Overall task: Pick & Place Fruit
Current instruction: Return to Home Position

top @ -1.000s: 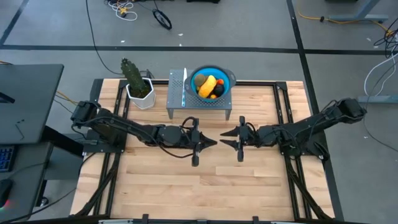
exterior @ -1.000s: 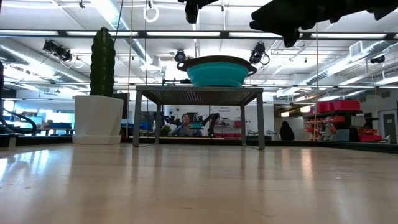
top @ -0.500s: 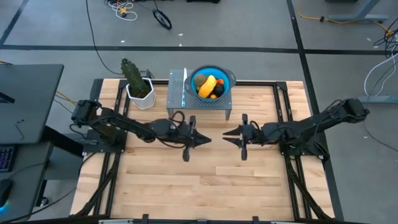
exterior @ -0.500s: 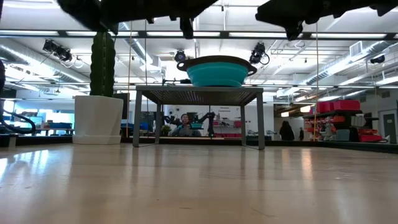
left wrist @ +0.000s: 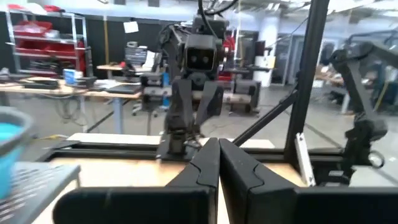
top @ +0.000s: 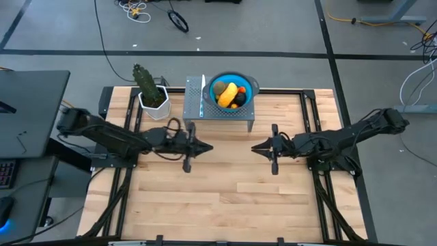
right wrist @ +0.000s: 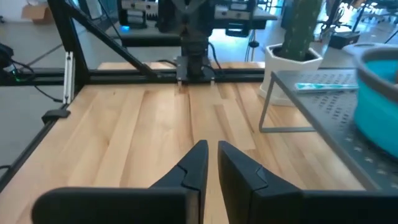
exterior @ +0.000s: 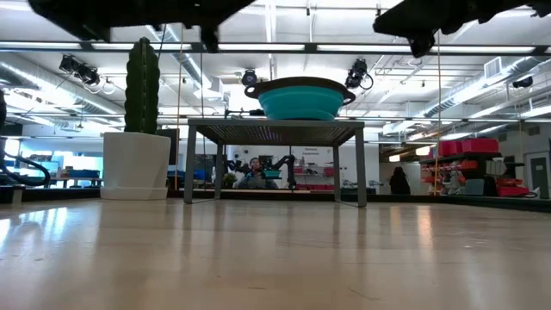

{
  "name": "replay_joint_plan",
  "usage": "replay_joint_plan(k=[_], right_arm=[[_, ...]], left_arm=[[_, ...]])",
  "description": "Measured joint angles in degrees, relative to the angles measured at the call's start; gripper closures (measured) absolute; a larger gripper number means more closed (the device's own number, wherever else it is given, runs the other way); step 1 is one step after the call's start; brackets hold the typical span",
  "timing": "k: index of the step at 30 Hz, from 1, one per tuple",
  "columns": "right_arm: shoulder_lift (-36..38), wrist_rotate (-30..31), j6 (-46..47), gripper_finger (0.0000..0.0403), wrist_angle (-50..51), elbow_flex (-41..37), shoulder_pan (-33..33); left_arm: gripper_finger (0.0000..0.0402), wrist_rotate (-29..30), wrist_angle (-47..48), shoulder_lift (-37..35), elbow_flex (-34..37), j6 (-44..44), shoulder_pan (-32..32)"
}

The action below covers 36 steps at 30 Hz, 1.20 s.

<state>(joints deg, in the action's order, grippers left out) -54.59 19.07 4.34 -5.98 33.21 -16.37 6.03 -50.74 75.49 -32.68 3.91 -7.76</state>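
Both grippers are pulling apart, away from the middle of the table [top: 225,198], left gripper [top: 207,146] and right gripper [top: 256,146] hovering empty. Only the overhead camera is showing the fruit [top: 229,94] lying inside the blue bowl [top: 212,87] on the shelf [top: 194,104]; wrist cameras are showing left fingers [left wrist: 205,163] pressed together, right fingers [right wrist: 196,159] barely parted.

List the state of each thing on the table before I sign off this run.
Fruit: piled in the bowl.
Bowl: upright on the shelf.
Knife: flat on the shelf, beside the bowl.
Cactus: upright in its pot, beside the shelf.
Left gripper: jaws shut, empty, above the table.
Right gripper: jaws shut, empty, above the table.
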Motion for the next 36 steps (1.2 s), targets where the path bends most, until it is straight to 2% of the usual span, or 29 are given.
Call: replay_joint_plan(k=[7, 13, 17, 24, 30, 36], right_arm=[[7.39, 0.43, -0.09, 0.0360, 4.85, -1.57, -1.11], [12.46, 2.11, 0.98, 0.0360, 5.11, -5.48, -1.89], [15.68, 1.37, -2.54, 0.0360, 5.53, -7.34, -2.09], [21.02, -3.55, -6.71, 0.0360, 6.11, -7.82, 0.88], [26.02, -3.75, -5.57, 0.0360, 11.58, -8.36, 2.66], [32.91, -3.90, -4.25, 0.0360, 9.70, -14.15, 2.81]], left_arm=[[0.0396, 3.27, 3.79, -14.68, 8.74, -4.15, -2.47], [0.0391, 4.06, 3.63, -22.80, 16.01, -2.83, -2.44], [0.0397, 5.28, 3.65, -26.67, 18.87, -2.79, -2.46], [0.0390, 5.80, 3.74, -28.07, 19.94, -2.83, -2.44], [0.0395, 4.87, 4.22, -28.09, 19.93, -4.50, -2.44], [0.0389, 3.90, 6.34, -28.09, 19.93, -5.13, -2.44]])
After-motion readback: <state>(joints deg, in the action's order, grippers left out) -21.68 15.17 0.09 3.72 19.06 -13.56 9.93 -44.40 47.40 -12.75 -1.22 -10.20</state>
